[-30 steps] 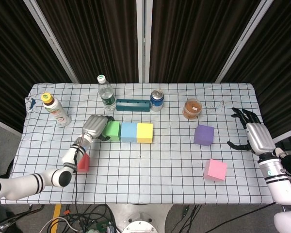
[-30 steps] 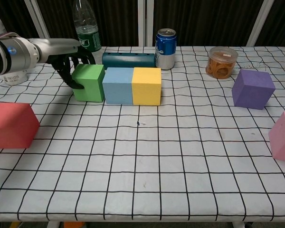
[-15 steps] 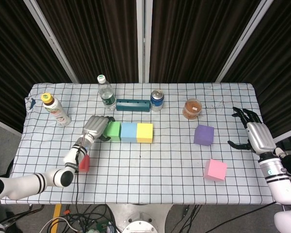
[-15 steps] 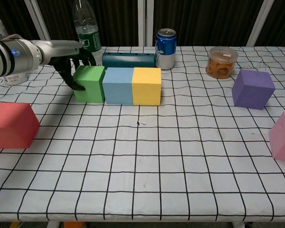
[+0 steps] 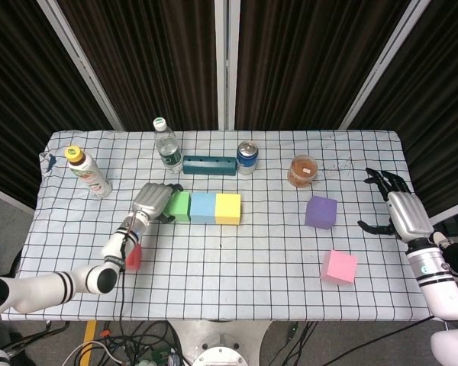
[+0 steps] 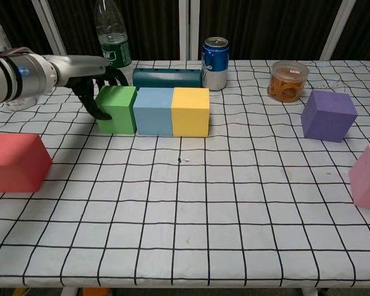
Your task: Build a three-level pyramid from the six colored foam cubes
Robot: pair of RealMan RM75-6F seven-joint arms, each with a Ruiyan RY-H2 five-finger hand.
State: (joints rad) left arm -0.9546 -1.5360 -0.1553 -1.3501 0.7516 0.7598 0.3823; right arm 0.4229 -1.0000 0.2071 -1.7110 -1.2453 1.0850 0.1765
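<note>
Left hand [image 6: 94,83] has its fingers wrapped on the green cube [image 6: 117,109], right next to blue [image 6: 154,111] and yellow [image 6: 190,111]; right hand [image 5: 401,210] sits spread, holding nothing.

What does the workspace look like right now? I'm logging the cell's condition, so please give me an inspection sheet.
Surface: table under a white black-grid cloth.
Job's things: green cube, blue cube and yellow cube in a touching row; red cube, purple cube and pink cube apart, unstacked.
Clutter: water bottle, blue can, sauce bottle, teal block, lidded snack tub.
Hands: left hand with fingers against the green cube; right hand open, holding nothing.
Cables: tangle on the floor.
Surroundings: dark curtains.
</note>
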